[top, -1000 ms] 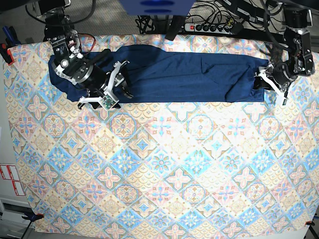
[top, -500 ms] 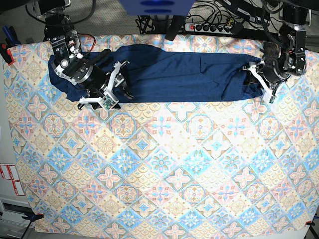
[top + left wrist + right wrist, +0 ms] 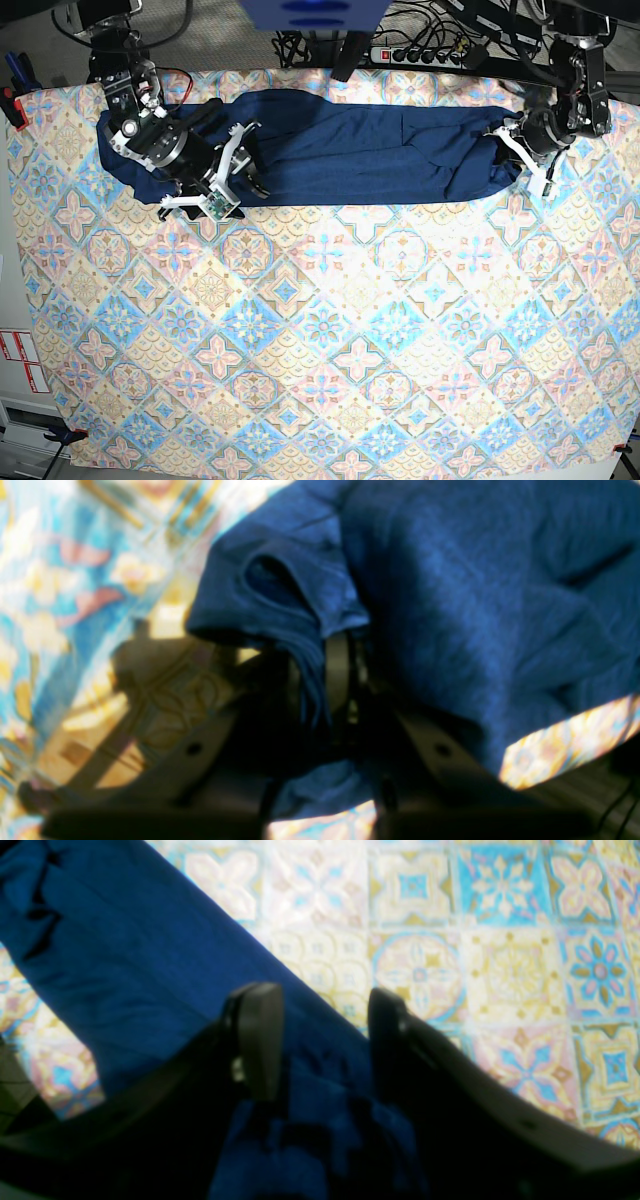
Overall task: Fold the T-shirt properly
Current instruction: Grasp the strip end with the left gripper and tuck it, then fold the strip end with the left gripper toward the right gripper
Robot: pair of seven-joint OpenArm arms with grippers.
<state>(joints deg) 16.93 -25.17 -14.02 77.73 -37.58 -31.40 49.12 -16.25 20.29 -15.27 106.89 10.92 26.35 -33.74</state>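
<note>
Over patterned cloth (image 3: pixel 320 330), left hand (image 3: pixel 520 152) pinches T-shirt (image 3: pixel 370 145); right hand (image 3: pixel 240 160) gapes.

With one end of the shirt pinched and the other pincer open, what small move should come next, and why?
Probably pull the pinched end outward with the left pincer. The right pincer's open fingers hover above the shirt, while the left pincer already pinches bunched fabric at the other end. That end needs straightening before any fold.

The left end effector (image 3: pixel 518 152), closed on the end of the T-shirt (image 3: pixel 370 145), is now higher in the base view and closer to the garment's middle, so this end bunches inward.
</note>
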